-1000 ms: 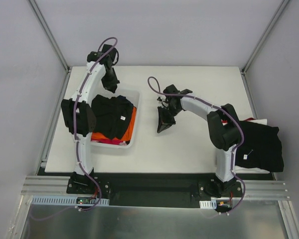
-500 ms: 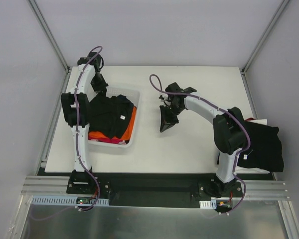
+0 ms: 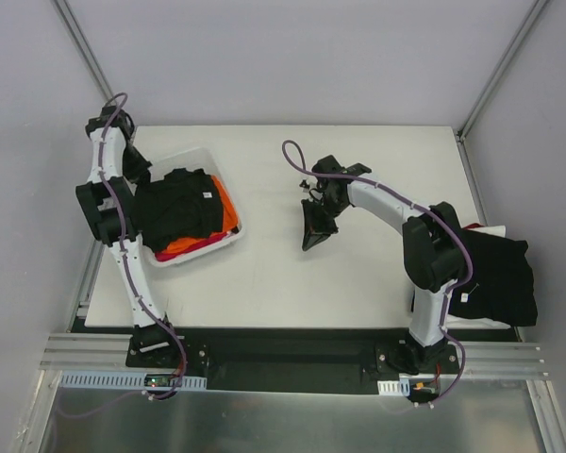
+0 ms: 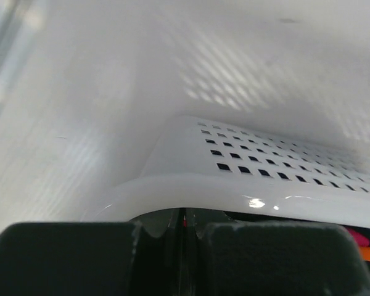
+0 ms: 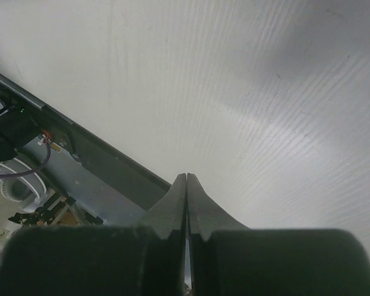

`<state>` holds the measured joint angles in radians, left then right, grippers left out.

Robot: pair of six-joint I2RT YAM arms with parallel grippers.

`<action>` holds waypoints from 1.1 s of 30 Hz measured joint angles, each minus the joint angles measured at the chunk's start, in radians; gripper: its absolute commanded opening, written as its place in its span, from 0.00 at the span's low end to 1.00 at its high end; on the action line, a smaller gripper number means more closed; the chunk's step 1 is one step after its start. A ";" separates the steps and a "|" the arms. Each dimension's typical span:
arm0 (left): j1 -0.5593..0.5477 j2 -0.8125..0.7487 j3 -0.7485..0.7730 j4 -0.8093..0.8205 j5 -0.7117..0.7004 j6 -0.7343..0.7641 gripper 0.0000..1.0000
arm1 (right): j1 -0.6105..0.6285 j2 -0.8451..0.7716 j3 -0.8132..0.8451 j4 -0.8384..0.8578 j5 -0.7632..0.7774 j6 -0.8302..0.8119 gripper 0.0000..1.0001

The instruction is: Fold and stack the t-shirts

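Dragged basket [image 3: 217, 243] leftward and askew, left claw [image 4: 182, 223] clenched on its rim. T-shirts [image 3: 174, 203] heaped inside; another black shirt [image 3: 495, 274] at right edge of tabletop [image 3: 358, 283]. Right claw [image 5: 187, 182] clenched, empty, mid-tabletop. Best kept low and slow, to avoid tipping.

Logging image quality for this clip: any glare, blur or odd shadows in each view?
Top external: sharp, evenly lit. Left wrist: left gripper blurred up close, a glint on the basket rim, dotted light patches behind it. Right wrist: right gripper soft, diagonal shadow across the table.
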<state>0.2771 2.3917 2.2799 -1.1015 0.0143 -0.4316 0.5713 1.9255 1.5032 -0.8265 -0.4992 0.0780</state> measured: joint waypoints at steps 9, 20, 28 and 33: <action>0.134 0.000 -0.005 0.005 0.031 0.012 0.00 | 0.004 0.000 -0.036 0.014 -0.011 0.014 0.01; -0.212 -0.119 0.004 0.032 0.023 0.034 0.00 | 0.029 0.000 -0.035 0.031 -0.014 0.019 0.01; -0.491 -0.493 -0.336 0.085 0.035 0.028 0.00 | 0.032 0.000 -0.047 0.072 -0.014 0.038 0.01; -0.498 -0.657 -0.643 0.079 0.019 0.025 0.00 | 0.034 0.000 -0.068 0.091 -0.014 0.051 0.01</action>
<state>-0.2211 1.7348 1.6367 -1.0222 0.0338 -0.4065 0.6052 1.9255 1.4353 -0.7353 -0.5133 0.1287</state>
